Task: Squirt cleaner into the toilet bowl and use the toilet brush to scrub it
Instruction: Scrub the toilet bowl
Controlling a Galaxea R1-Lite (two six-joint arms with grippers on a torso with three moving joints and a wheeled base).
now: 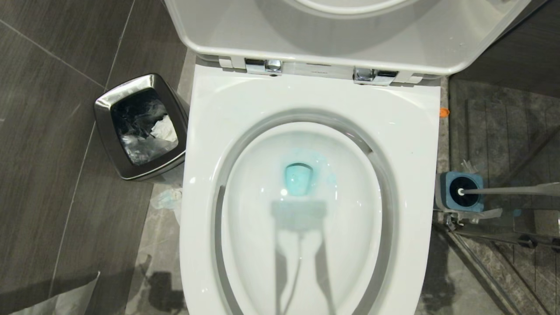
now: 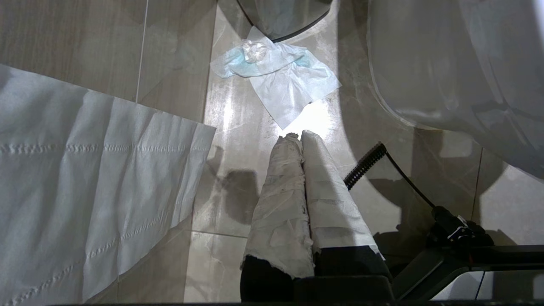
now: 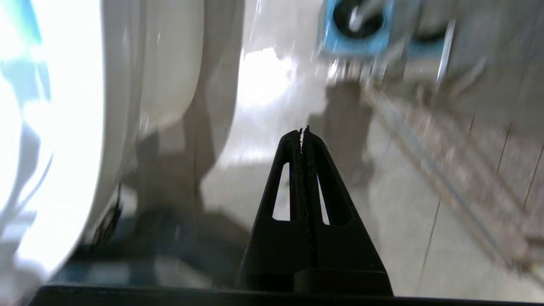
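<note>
The toilet bowl fills the head view with its lid up, and teal-blue liquid lies at the bottom of the basin. The toilet brush stands in its blue holder on the floor to the right. An orange cap, all that shows of the cleaner, peeks past the rim's right edge. Neither gripper is in the head view. My right gripper is shut and empty, low beside the bowl's outer wall, with the blue holder ahead. My left gripper, with white-wrapped fingers, is shut above the floor.
A small steel bin stands left of the toilet. A crumpled tissue lies on the floor by the toilet's foot, and a sheet of white paper hangs nearby. A metal floor rail runs along the right.
</note>
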